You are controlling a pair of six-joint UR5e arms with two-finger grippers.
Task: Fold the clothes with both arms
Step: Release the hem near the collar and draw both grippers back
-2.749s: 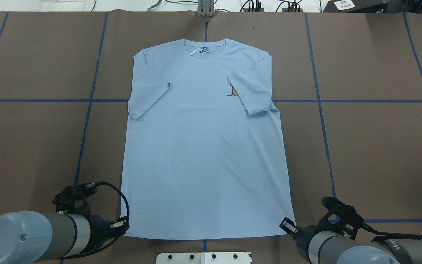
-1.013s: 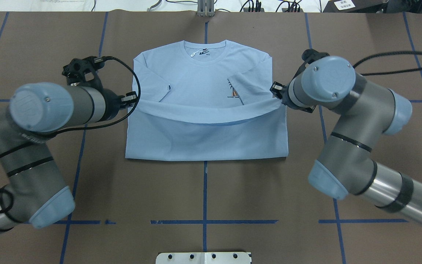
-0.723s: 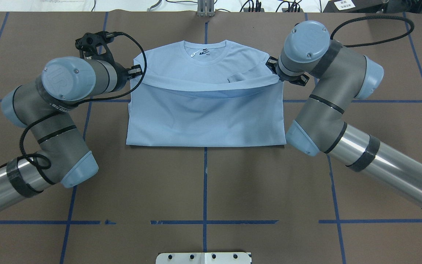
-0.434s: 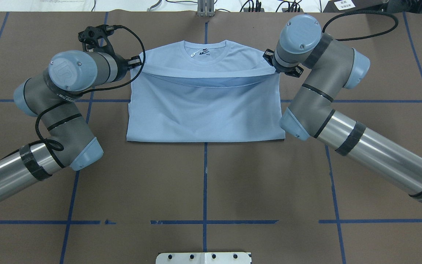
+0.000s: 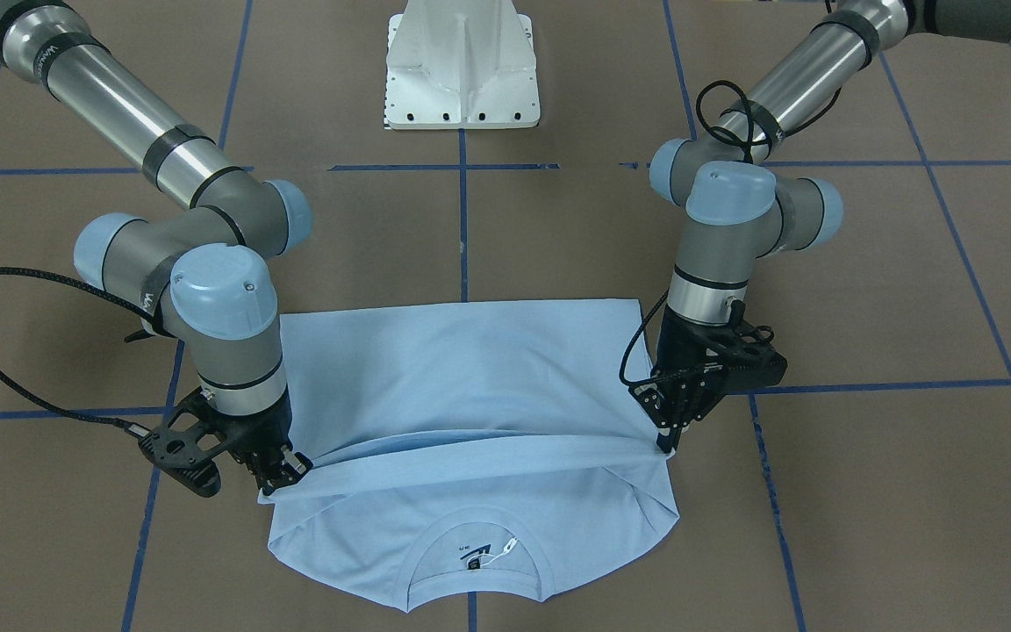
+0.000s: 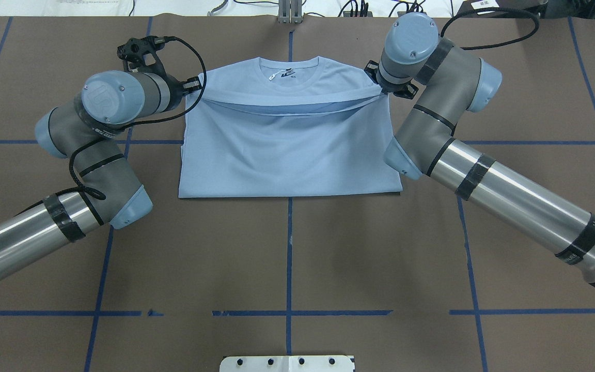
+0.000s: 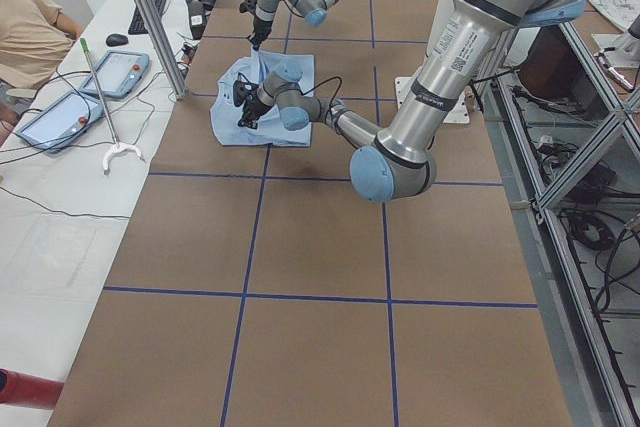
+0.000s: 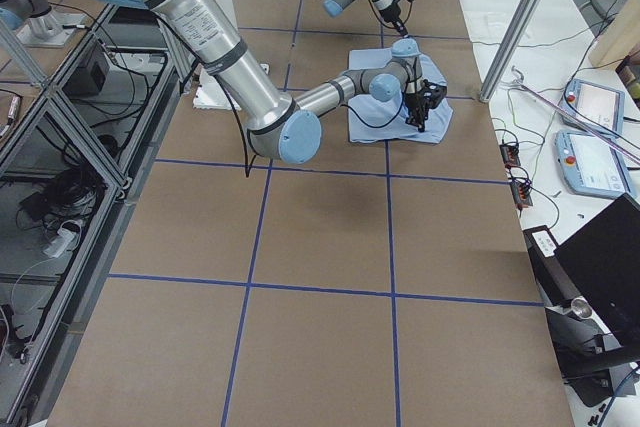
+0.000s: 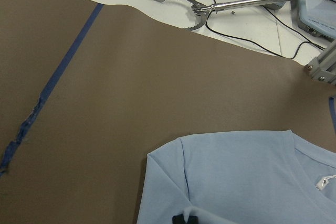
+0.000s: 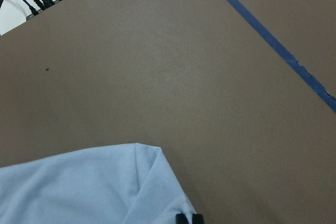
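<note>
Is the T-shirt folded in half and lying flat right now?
Folded, not flat. The T-shirt is doubled, but its hem sags short of the collar, pinched by the left end effector and right end effector.

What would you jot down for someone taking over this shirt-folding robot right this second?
Left gripper: shut on one corner of the T-shirt hem.
Right gripper: shut on the other hem corner.
Where things are: both corners are held near the shoulders, with the hem sagging between them just short of the collar.
Done: the bottom half is doubled up over the chest, and the fold line lies flat on the table.
Left: lay the hem down, let go, then probably fold further.
</note>
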